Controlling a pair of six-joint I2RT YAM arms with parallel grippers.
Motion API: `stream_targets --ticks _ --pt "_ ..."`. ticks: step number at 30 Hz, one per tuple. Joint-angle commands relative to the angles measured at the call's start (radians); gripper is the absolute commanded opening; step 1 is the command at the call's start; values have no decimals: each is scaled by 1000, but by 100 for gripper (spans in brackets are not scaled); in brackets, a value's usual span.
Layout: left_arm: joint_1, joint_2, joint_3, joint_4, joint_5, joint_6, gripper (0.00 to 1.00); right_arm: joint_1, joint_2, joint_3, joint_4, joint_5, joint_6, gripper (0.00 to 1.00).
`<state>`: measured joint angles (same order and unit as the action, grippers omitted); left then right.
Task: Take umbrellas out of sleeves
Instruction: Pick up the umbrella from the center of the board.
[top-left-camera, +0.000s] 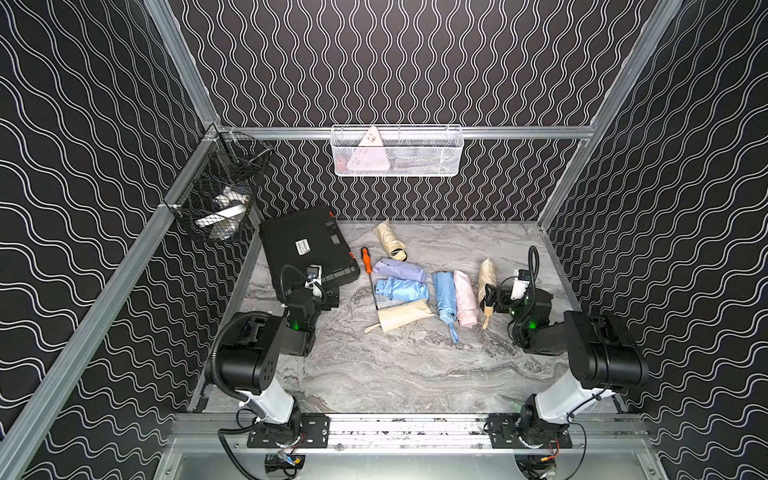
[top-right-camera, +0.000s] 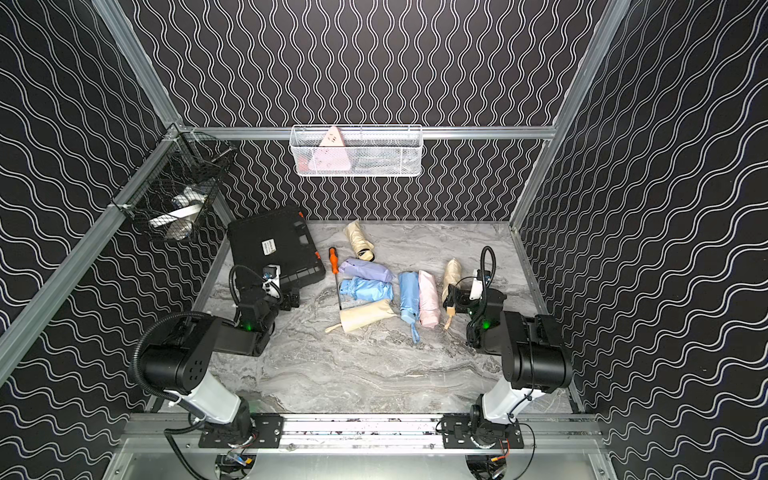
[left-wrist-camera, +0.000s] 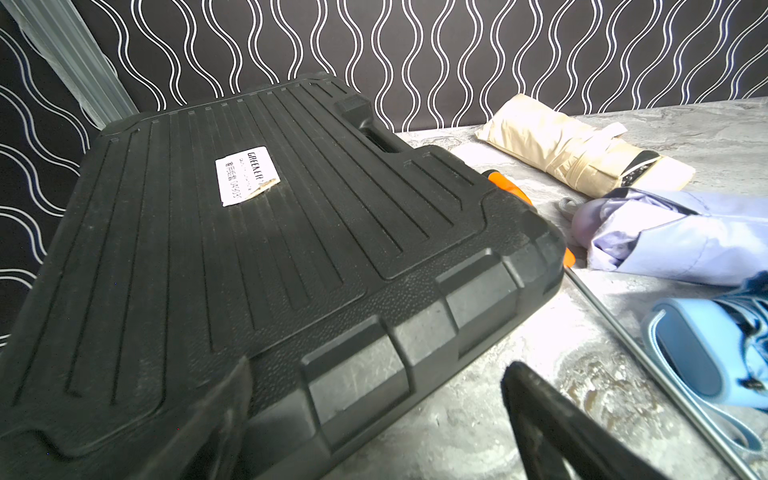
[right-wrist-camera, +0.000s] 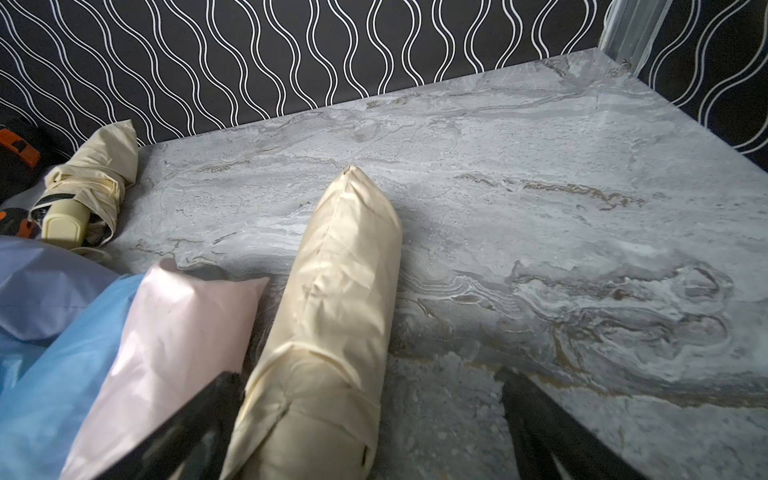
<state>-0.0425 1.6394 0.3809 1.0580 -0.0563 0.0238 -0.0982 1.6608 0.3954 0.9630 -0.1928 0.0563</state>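
Pincers released; next sleeve pull not yet begun, we judge.
The left pincer (top-left-camera: 330, 299) gapes empty at nine o'clock beside the black case (top-left-camera: 307, 245); blue sleeve (top-left-camera: 443, 291) and pink sleeve (top-left-camera: 465, 297), seemingly full, lie at one o'clock; the right pincer (right-wrist-camera: 370, 380), at three, straddles a bare cream umbrella (right-wrist-camera: 345, 270), ungripped. Next we need one sleeve pinned, its handle drawn.

Crinkled umbrellas (top-left-camera: 401, 289) and smooth sleeves (top-left-camera: 465, 299), cream, blue, pink, lilac, lie flat, clustered together.

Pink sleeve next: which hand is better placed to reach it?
Likely right: the right hand, open, straddles the cream umbrella beside the pink sleeve; the left hand sits far off, at the black case.
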Motion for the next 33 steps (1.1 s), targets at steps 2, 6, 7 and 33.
stream_targets --ticks 2,6,7,33 --pt "2 5 -3 -65 -8 -13 99 0 2 0 21 -5 -12 100" --pt "3 8 -4 -59 -9 -13 99 0 3 6 13 19 5 100" --pt "3 7 -3 -56 -7 -12 99 0 3 8 11 36 14 100" --pt "-11 -67 273 -655 -183 -149 99 -11 -137 99 -277 1 7 100"
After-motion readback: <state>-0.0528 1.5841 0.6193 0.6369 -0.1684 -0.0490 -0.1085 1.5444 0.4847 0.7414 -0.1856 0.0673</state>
